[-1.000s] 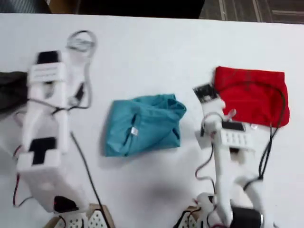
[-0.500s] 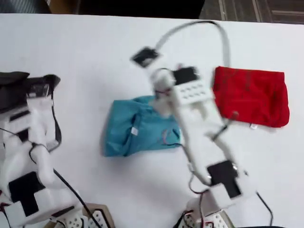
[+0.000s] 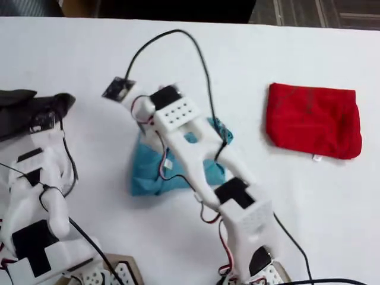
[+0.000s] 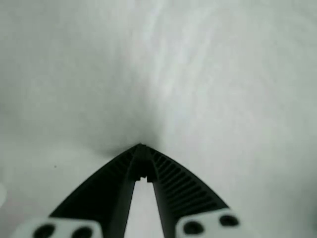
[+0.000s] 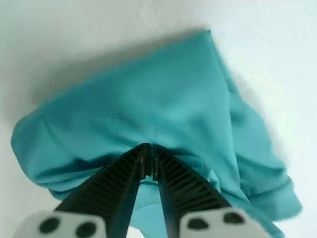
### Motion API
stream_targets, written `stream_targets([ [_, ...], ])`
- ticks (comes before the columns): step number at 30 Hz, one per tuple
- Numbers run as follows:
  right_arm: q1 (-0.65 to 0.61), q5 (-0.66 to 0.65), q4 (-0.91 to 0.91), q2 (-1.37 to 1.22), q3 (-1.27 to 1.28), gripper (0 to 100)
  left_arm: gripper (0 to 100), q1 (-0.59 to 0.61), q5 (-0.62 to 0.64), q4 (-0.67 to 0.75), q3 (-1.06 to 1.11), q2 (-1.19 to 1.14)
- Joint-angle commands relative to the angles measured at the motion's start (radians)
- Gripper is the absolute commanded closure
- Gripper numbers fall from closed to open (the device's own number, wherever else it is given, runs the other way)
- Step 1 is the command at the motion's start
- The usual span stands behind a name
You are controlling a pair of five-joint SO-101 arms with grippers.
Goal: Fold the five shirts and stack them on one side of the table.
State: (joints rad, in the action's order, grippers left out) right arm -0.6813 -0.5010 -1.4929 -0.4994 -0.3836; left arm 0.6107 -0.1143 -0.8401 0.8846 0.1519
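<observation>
A crumpled teal shirt [image 3: 145, 172] lies mid-table, partly covered by my right arm [image 3: 178, 116], which stretches across it from the front edge. In the right wrist view my right gripper [image 5: 147, 154] is shut, its tips hovering above the teal shirt [image 5: 148, 104]; I cannot see cloth pinched between them. A folded red shirt [image 3: 313, 120] lies flat at the right. A dark shirt [image 3: 24, 110] lies at the far left edge, with my left arm [image 3: 35, 172] just in front of it. My left gripper [image 4: 141, 151] is shut, its tips against the bare white table [image 4: 198, 74].
Cables loop from both arms over the white table [image 3: 249, 53]. The arm bases stand at the front edge [image 3: 249, 261]. Open tabletop lies along the back and between the teal and red shirts.
My right arm has swung left from beside the red shirt over the teal shirt. My left arm drew back towards the left edge by the dark shirt, then held still.
</observation>
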Motion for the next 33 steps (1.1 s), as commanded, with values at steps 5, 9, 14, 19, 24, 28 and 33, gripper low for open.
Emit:
stream_targets([
  [5, 0.007, 0.003, -0.053, -0.068, -0.041, 97.8, 97, 0.009, 0.005, 0.026, 0.002, 0.035],
  [9, 0.022, -0.002, -0.131, -0.05, -0.044, 97.8, 97, 0.009, 0.005, 0.026, 0.002, 0.035],
  [14, 0.028, -0.003, -0.193, 0.018, -0.037, 97.8, 97, 0.009, 0.005, 0.026, 0.002, 0.035],
  [19, 0.053, -0.003, -0.214, 0.058, 0.021, 97.8, 97, 0.009, 0.005, 0.026, 0.002, 0.035],
  [24, 0.11, -0.003, -0.216, 0.084, 0.158, 97.8, 97, 0.009, 0.005, 0.026, 0.002, 0.035],
  [28, 0.157, -0.051, -0.216, 0.145, 0.293, 97.8, 97, 0.009, 0.005, 0.026, 0.002, 0.035],
  [33, 0.226, -0.133, -0.216, 0.297, 0.434, 97.8, 97, 0.009, 0.005, 0.026, 0.002, 0.035],
])
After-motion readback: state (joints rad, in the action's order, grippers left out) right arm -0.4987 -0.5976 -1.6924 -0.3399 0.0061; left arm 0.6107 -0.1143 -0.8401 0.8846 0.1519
